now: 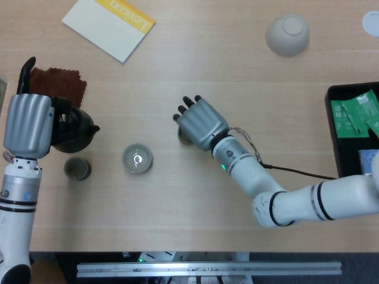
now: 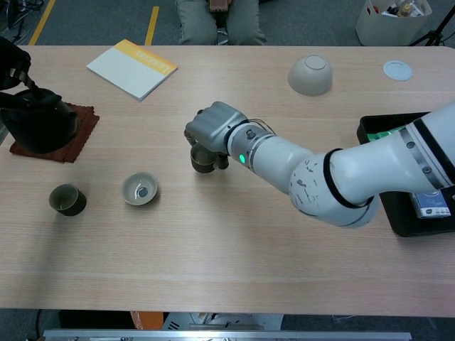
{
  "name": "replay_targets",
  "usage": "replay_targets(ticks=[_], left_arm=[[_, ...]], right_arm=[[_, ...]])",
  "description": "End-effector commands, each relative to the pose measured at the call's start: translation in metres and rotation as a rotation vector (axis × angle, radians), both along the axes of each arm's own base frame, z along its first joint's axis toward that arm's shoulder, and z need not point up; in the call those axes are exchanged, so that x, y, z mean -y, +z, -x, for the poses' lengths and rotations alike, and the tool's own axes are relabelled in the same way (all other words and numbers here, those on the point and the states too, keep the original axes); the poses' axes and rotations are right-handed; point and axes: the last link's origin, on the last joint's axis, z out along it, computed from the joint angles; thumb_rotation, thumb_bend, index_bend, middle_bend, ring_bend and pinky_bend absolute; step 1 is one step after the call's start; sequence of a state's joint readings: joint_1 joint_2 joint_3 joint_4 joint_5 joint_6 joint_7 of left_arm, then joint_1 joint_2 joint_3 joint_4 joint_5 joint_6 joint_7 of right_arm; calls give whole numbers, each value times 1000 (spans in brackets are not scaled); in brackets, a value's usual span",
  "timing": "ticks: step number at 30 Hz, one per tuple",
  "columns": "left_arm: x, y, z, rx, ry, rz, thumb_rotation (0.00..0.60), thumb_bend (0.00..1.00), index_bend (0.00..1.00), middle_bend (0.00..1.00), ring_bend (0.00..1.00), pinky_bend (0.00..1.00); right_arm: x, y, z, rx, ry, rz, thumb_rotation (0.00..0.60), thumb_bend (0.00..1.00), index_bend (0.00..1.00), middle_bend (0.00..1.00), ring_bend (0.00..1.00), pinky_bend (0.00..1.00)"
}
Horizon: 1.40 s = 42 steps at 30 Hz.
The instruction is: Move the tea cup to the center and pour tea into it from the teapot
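My right hand point(image 1: 201, 123) point(image 2: 215, 129) grips a dark olive tea cup point(image 2: 202, 160) near the table's middle; in the head view only the cup's rim point(image 1: 184, 137) peeks out under the fingers. The black teapot point(image 1: 74, 127) point(image 2: 39, 121) is at the far left, over the rust-brown mat point(image 1: 59, 84) point(image 2: 79, 131). My left hand point(image 1: 28, 124) holds the teapot from its left side; in the chest view only dark fingers point(image 2: 14, 60) by the handle show.
A second olive cup point(image 1: 77, 168) point(image 2: 67, 199) and a pale small bowl point(image 1: 137, 159) point(image 2: 139, 188) stand at front left. A yellow-edged booklet point(image 2: 132, 67) and an upturned beige bowl point(image 2: 311, 74) lie at the back. A black tray point(image 1: 352, 133) of packets is at right.
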State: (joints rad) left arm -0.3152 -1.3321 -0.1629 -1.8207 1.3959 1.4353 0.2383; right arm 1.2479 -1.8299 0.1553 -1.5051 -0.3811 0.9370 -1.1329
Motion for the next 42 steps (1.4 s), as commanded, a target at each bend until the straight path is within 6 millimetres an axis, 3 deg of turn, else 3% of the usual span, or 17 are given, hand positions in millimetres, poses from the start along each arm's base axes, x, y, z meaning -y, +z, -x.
replay_targets(ticks=[1,10,27,42], left_arm=[[0,0,1,1,2,0,600,184,945,1000,840,29],[1,1,6,2,13,3,600,184,945,1000,840,29],[4,0,11,3,23,8,600,184,944,1000,840,29],[5,-1,10,3,21,9,600,184,942,1000,840,29]], right_arm=[[-1,-4,-1,-20,15,6,600,284,428,261,127,236],[-5,-17,-2,-68,28,0,600,284,428,261,131,218],[-8,-21,5,-112,41,-11,600,284,364,250,94,155],[-8,-18,10,-128,31,-27,600,286,185,181,42,96]])
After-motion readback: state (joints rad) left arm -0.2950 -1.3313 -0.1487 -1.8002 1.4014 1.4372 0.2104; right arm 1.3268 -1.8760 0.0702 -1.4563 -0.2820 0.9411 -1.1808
